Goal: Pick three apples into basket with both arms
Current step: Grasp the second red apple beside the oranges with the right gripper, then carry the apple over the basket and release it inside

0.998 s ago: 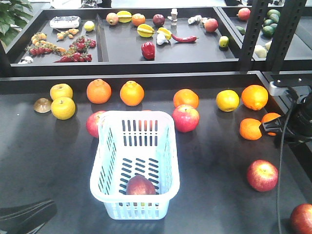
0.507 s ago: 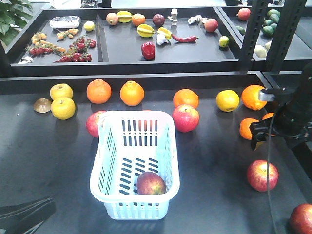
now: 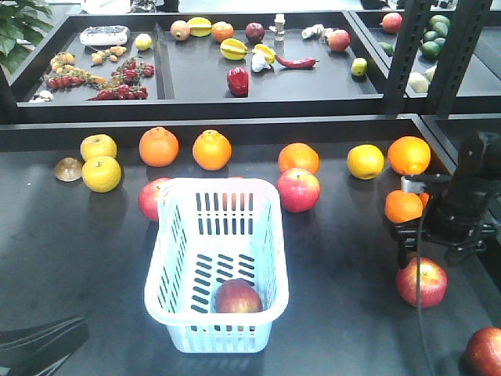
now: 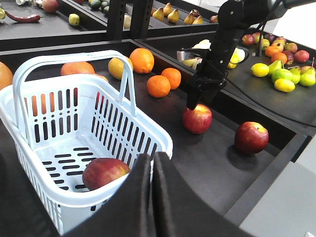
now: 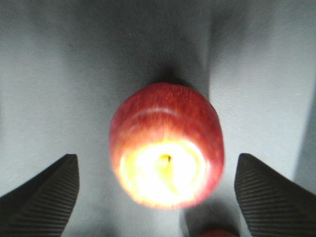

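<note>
The right end effector [image 3: 427, 252] hangs directly above a red apple [image 3: 422, 281] lying on the dark worktop [image 3: 344, 258] toward the right edge, with its fingers [image 5: 44, 200] spread wide either side of the fruit and touching nothing; in the right wrist view the apple sits centred between the two ribbed pads, stem hollow up, which suggests the arm has lined itself up so that a straight descent would bracket it evenly. The pale basket [image 3: 270, 235] stands mid-worktop between the two arms, within reach of both, and one apple [image 3: 238, 297] lies at its near end. The left end effector [image 4: 151, 190] hovers to the left of the basket, its fingers pressed together and empty, apparently parked clear of the opening. Two more apples [image 3: 297, 189] rest beside the basket's far corners, another at the worktop's right near corner [image 3: 484, 350].
</note>
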You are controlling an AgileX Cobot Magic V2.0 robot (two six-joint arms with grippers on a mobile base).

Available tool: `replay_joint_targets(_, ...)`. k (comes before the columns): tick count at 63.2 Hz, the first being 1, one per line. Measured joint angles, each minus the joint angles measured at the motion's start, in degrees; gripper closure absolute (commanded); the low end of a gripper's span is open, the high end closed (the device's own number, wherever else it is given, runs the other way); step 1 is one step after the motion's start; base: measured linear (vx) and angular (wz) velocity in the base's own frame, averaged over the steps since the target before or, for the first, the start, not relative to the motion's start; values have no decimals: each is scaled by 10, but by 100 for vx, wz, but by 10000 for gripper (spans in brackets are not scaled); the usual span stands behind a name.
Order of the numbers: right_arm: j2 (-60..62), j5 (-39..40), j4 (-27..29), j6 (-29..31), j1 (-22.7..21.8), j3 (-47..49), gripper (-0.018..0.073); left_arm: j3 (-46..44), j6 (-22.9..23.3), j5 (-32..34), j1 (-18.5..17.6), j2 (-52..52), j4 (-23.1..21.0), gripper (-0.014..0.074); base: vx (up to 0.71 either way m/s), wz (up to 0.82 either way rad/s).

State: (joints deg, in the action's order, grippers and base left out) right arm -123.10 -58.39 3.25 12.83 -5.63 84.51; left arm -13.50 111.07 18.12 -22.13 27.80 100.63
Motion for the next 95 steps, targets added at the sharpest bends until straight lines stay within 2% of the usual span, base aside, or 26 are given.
replay_joint_targets(19, -37, 7, -15, 1, 0, 1, -32, 0, 0, 0, 0, 0, 0, 602, 0, 0)
replay_joint_targets(28, -39, 7, -17, 7, 0, 1, 25, 0, 0, 0, 0, 0, 0, 602, 0, 0)
replay_joint_targets(34, -39, 7, -16, 8, 0, 1, 117, 0, 0, 0, 0, 0, 0, 602, 0, 0)
replay_joint_targets(42, -37, 7, -9, 12, 0, 1, 292, 0, 0, 0, 0, 0, 0, 602, 0, 0)
replay_joint_targets(47, -31, 7, 8, 25, 0, 1, 405, 0, 0, 0, 0, 0, 0, 602, 0, 0)
replay_joint_targets(57, 6, 4, 52, 61, 0, 1, 572, 0, 0, 0, 0, 0, 0, 602, 0, 0)
replay_joint_targets(72, 110, -56, 163, 155, 1, 1, 568, 0, 0, 0, 0, 0, 0, 602, 0, 0)
replay_joint_targets(80, 165, -104, 229, 201, 19, 1, 564, 0, 0, 0, 0, 0, 0, 602, 0, 0)
replay_joint_targets(86, 195, -110, 277, 217, 57, -1, 564, 0, 0, 0, 0, 0, 0, 602, 0, 0)
replay_joint_targets(95, 213, -113, 305, 222, 142, -8, 564, 0, 0, 0, 0, 0, 0, 602, 0, 0)
